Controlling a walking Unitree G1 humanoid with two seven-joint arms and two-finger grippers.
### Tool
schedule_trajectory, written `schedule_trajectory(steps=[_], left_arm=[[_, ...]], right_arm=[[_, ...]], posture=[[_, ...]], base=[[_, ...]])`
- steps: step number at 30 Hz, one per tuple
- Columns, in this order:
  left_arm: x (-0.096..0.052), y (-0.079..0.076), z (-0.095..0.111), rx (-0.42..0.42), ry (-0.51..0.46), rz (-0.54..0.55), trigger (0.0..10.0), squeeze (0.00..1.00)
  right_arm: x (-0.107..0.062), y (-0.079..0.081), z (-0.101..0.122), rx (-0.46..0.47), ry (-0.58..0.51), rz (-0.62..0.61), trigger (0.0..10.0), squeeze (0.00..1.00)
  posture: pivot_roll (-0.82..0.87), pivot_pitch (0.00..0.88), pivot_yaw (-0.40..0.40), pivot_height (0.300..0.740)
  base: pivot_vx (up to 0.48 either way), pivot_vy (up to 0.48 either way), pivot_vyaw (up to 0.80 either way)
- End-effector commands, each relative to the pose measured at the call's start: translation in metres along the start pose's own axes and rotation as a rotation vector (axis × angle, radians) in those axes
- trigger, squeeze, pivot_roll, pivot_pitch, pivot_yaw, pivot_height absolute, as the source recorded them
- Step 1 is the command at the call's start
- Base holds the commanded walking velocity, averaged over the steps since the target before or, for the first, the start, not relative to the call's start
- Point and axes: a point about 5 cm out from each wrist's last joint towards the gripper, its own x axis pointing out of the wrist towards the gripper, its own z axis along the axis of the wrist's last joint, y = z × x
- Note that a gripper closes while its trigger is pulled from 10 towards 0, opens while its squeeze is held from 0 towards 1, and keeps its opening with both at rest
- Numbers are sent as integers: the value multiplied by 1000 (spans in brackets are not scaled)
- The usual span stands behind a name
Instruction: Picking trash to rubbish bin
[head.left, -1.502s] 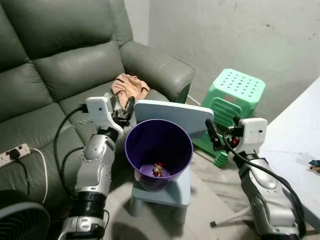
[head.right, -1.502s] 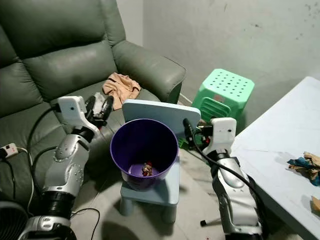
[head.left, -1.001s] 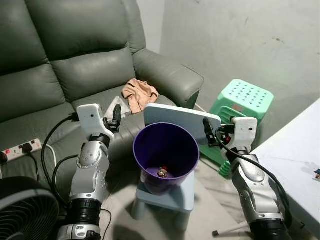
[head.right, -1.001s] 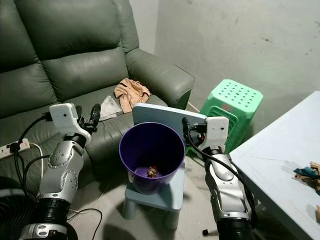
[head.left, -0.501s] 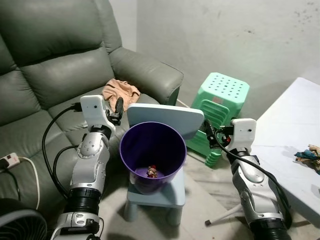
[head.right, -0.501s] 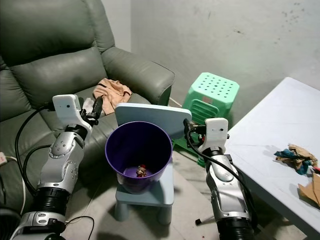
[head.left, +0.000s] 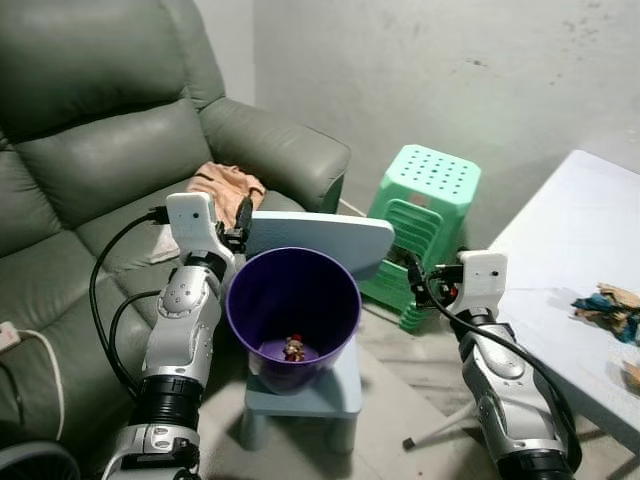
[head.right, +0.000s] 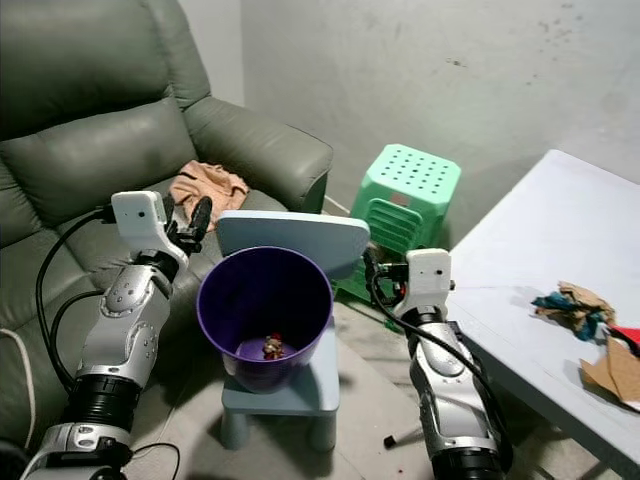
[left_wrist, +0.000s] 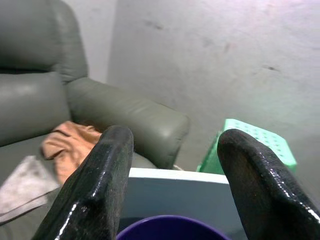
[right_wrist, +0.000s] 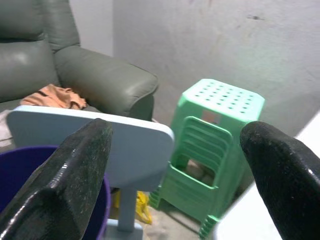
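**A:** Head camera first. What have I got?

**B:** I see the purple bin (head.left: 292, 305) standing on a small pale blue chair (head.left: 318, 240), one small scrap of trash (head.left: 293, 348) already at its bottom. My left gripper (head.left: 240, 216) hovers beside the bin's rim on the sofa (head.left: 110, 150) side, my right gripper (head.left: 415, 275) near the chair back's other end. More trash (head.right: 570, 303), crumpled paper in blue and tan, lies on the white table (head.right: 540, 250) to my right, well apart from both grippers.

**A:** Left wrist?

**B:** Both fingers (left_wrist: 90, 190) are spread wide with nothing between them. They're glossy black and rounded. Past them I see the bin's rim, the chair back and a peach cloth (left_wrist: 67, 145) on the matte leather cushion.

**A:** Right wrist?

**B:** Spread as well, empty. The fingers (right_wrist: 70, 175) frame a stack of green plastic stools (right_wrist: 215, 135) with perforated tops.

**A:** So the next step?

**B:** I'd judge it's turning toward the table. The paper looks light and crushable, so I'd come down over the wad's middle and pinch gently, keeping clear of the smooth tabletop's edge.
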Motion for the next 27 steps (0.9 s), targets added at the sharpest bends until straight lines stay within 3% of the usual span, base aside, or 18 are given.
schedule_trajectory(steps=[1, 5, 25, 27], left_arm=[[2, -4, -2, -66, 16, -2, 10000, 0], [2, -3, -4, -23, 35, 22, 10000, 0], [0, -5, -1, -44, 19, -14, 10000, 0], [1, -5, 0, -54, 20, -14, 10000, 0]], right_arm=[[-2, -2, 4, -5, -23, -7, 10000, 0], [-2, -3, 3, -8, -17, -6, 10000, 0], [-3, -5, 4, -8, -12, -20, 10000, 0], [-4, -5, 4, -8, -12, -22, 10000, 0]], posture=[[-3, 0, -66, 740], [1, 0, -70, 740], [1, 0, -73, 740], [1, 0, -74, 740]], base=[[0, 0, -744], [0, 0, -744], [0, 0, -744], [0, -450, -744]])
